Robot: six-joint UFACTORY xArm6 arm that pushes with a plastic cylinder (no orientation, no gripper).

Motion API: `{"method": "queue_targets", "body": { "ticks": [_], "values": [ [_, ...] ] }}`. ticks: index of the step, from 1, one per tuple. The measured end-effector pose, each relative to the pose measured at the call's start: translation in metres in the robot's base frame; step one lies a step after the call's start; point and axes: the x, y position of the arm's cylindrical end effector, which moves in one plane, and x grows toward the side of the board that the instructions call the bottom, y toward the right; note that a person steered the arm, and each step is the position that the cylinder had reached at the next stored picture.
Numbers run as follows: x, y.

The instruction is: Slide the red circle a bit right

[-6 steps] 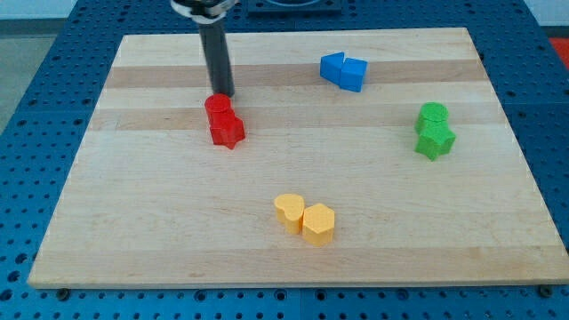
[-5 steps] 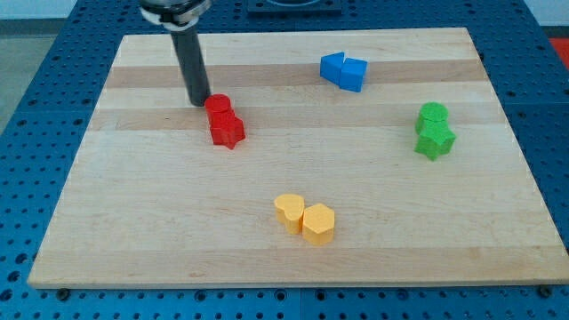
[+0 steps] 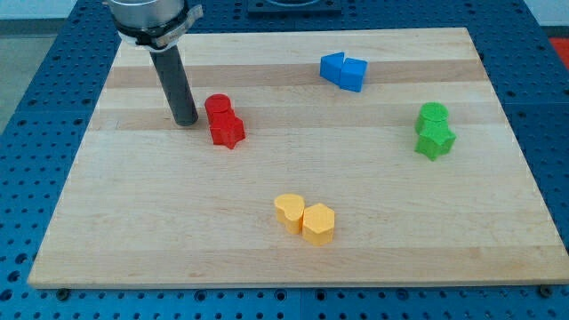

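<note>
The red circle stands on the wooden board at the upper left, touching a red star-shaped block just below and right of it. My tip rests on the board just left of the red circle, a small gap apart, slightly lower than the circle's top.
Two blue blocks sit together at the view's top centre. A green circle and green star touch at the right. A yellow heart and yellow hexagon touch at the bottom centre.
My tip has moved left and down, from behind the red circle to its left side. The blocks have not moved.
</note>
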Motion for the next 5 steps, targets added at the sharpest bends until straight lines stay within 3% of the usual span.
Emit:
{"method": "queue_targets", "body": {
  "ticks": [5],
  "values": [
    [-0.011, 0.017]
  ]
}}
